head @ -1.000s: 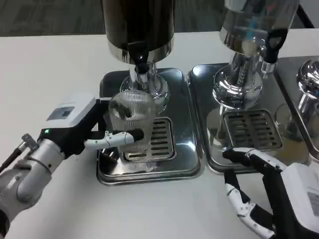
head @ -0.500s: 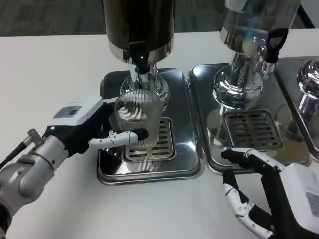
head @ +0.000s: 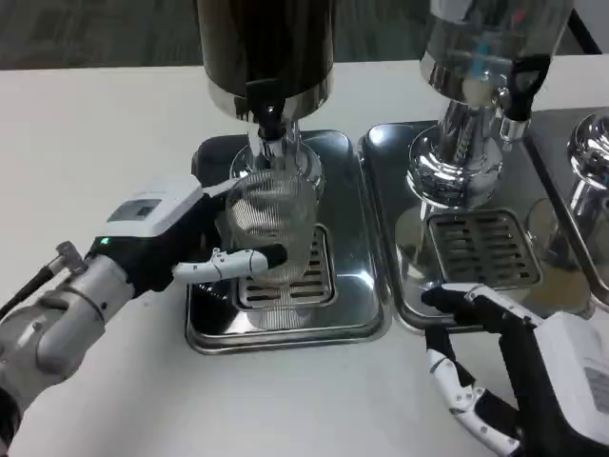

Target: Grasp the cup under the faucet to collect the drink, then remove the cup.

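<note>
A clear ribbed glass cup stands over the drip grate of the left steel tray, directly below the black faucet of the dark dispenser. My left hand is opening around the cup from the left, one finger wrapped across its front. The cup looks empty. My right hand hovers low over the table at the front right, fingers spread, holding nothing, just before the second tray.
A second dispenser with a black tap stands on the right steel tray with its own grate. A third chrome fitting shows at the right edge. White table lies in front and to the left.
My left hand has carried the cup a little right and back, bringing it closer under the faucet. The right hand has stayed put.
</note>
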Action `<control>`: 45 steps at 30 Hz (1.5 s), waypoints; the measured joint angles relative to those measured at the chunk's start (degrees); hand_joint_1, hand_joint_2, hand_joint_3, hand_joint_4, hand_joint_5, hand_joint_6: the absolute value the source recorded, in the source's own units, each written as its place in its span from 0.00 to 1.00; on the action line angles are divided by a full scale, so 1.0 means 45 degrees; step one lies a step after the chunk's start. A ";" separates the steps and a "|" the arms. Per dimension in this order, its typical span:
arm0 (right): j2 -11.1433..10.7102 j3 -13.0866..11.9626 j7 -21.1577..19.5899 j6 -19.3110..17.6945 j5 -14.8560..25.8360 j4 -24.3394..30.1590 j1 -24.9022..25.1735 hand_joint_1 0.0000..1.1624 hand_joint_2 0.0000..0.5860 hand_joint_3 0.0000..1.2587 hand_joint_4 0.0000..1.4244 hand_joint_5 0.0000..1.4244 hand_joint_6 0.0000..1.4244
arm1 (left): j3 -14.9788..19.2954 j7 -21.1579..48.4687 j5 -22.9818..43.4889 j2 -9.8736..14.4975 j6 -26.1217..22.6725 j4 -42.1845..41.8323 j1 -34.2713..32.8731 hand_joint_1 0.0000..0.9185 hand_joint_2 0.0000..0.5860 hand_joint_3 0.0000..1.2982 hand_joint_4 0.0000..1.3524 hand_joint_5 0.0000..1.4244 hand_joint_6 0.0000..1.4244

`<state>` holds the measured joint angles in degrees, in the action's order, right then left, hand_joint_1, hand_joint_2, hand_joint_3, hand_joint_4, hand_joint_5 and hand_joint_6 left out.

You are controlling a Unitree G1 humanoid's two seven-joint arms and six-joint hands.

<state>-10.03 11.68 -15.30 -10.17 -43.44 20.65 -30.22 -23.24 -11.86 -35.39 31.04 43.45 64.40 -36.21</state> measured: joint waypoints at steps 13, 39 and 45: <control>-0.0011 0.0007 0.0200 0.0000 0.0264 -0.0274 0.0563 0.40 0.75 0.37 0.29 0.32 0.30 | 0.0300 0.0141 0.0141 0.0623 0.0016 -0.0916 0.0540 0.00 0.06 0.04 0.16 0.34 0.43; 0.0117 -0.0012 0.0146 -0.0007 0.0526 -0.0461 0.1200 0.40 0.76 0.36 0.31 0.34 0.33 | 0.4975 0.3425 0.6968 0.3383 0.3238 -0.5107 0.4961 0.00 0.11 0.28 0.30 0.40 0.53; 0.0119 -0.0041 0.0148 -0.0007 0.0637 -0.0499 0.1618 0.42 0.75 0.37 0.32 0.35 0.33 | 0.5987 0.8283 1.2254 0.3335 0.2249 -0.6080 0.5003 0.00 0.09 0.26 0.19 0.29 0.47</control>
<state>-9.49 11.50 -14.63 -10.21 -40.57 18.41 -22.94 3.70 25.42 19.75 46.05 53.57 37.05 -13.69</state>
